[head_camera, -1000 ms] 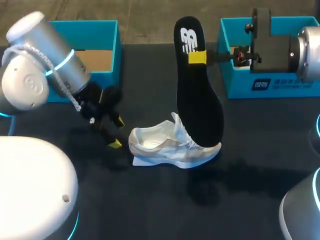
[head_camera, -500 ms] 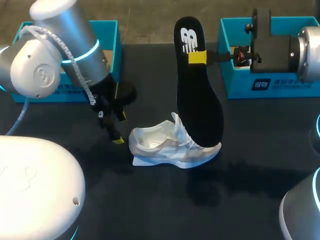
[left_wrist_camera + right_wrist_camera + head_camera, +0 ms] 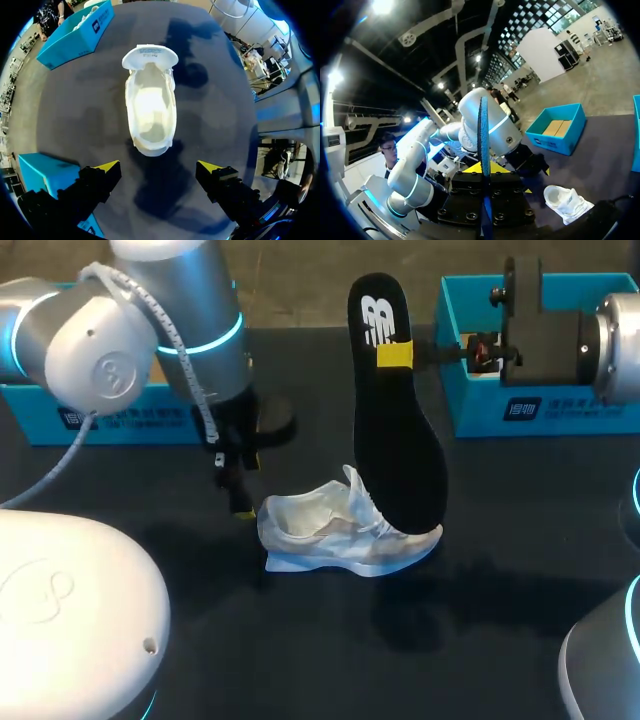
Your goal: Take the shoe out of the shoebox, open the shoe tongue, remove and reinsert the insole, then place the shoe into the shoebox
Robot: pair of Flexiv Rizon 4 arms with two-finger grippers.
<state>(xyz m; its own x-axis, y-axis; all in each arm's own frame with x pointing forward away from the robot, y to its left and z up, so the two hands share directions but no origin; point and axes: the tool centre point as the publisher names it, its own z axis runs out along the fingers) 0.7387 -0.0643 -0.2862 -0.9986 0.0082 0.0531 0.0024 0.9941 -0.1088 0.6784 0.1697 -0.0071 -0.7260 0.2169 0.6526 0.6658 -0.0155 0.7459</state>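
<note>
Two teal shoeboxes [image 3: 40, 418] [image 3: 480, 410], the shoe [image 3: 340, 530] outside both; left gripper [image 3: 159, 167] spread wide, right gripper [image 3: 394, 355] clamping the insole [image 3: 400, 460].

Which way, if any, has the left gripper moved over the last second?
Yes: the left gripper has swung right, closing on the heel of the shoe, jaws open.

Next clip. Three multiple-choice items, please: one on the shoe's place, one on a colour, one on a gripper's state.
1. The left gripper is: A shut on the shoe; B open; C shut on the insole.
2. The insole is: A black; B white; C teal.
3. The shoe sits: A atop the insole; B in the left gripper; C on the table.
Answers: 1 B, its yellow tips stand apart, touching nothing; 2 A, it shows black beside the white shoe; 3 C, its sole rests on the table.
</note>
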